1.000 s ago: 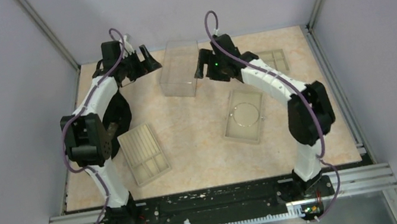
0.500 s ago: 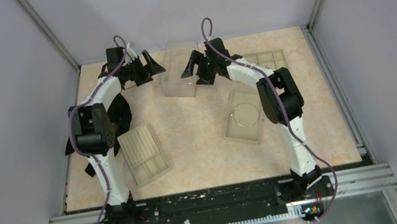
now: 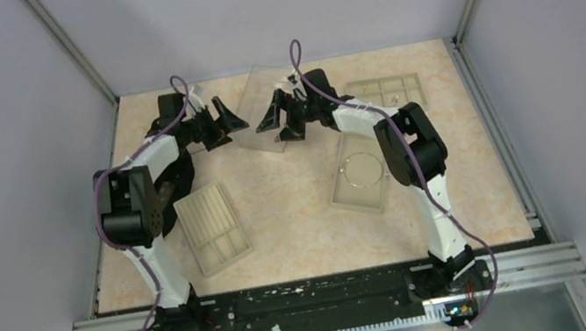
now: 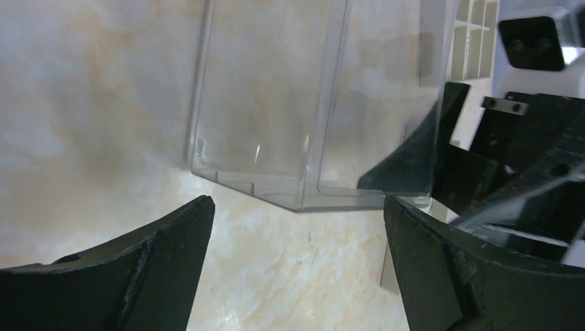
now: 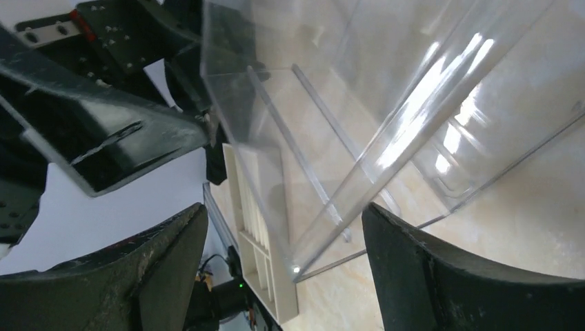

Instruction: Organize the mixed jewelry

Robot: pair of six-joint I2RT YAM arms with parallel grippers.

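Up at the far end of the desk (image 3: pixel 301 235), a clear box (image 3: pixel 258 107) is flanked by the two arms and looks skewed from above. The left pincer (image 3: pixel 226 127) is held wide open just beside the box's left side. In its wrist view, that pincer (image 4: pixel 296 203) is spread with the box (image 4: pixel 276 103) right ahead of it, and no contact is seen. The right pincer (image 3: pixel 277 129) is spread wide too. From its own camera, a wall of the box (image 5: pixel 386 103) is seen running down between the fingers (image 5: pixel 441 276) of that pincer (image 5: pixel 284 214). Whether it's actually touched can't be told, honestly.

The hoop (image 3: pixel 342 173) is found lying flat in a shallow tray (image 3: pixel 349 203), nearer the bases and to the right, well apart from both pincers. A grid tray (image 3: pixel 384 89) is set at the far right, just behind the right arm. Any tiny pieces in it are too small to be made out. A ridged tray (image 3: pixel 212 224) is placed on the left side, near the left arm's elbow, and it is also glimpsed past the box in the right wrist view (image 5: pixel 259 227).
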